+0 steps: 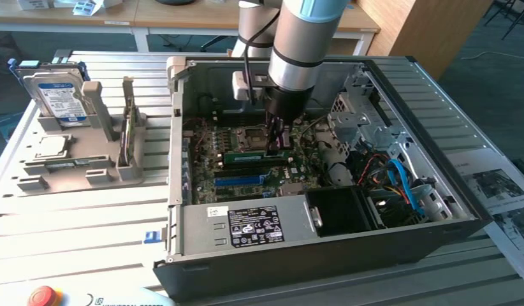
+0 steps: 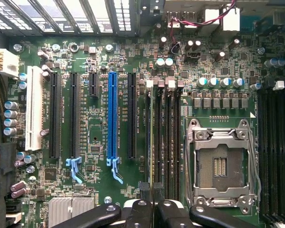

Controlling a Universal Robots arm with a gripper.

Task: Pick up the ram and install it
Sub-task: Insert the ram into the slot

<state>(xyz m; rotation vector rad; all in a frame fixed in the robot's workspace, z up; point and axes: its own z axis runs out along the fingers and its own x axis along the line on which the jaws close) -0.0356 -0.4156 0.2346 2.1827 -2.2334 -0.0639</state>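
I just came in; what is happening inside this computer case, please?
The robot arm's claw reaches down into the open black computer case. It is shut, apparently gripping the thin green ram stick at the dark memory slots beside the empty processor socket. Whether the stick is seated cannot be told.

The hand (image 1: 277, 145) is black with a purple streak, under a silver-grey arm (image 1: 300, 38) banded in pale blue. At its tips the ram stick (image 1: 249, 155) is green. Beneath the hand the circuit board (image 2: 99, 95) is dark green, speckled with silvery dots, and carries one bright blue slot (image 2: 112, 116), a white slot (image 2: 34, 109) and black ones. Well away from the hand, the hard drive (image 1: 58, 92) has a blue-and-white label, on the ribbed pale-grey bench (image 1: 75, 229).
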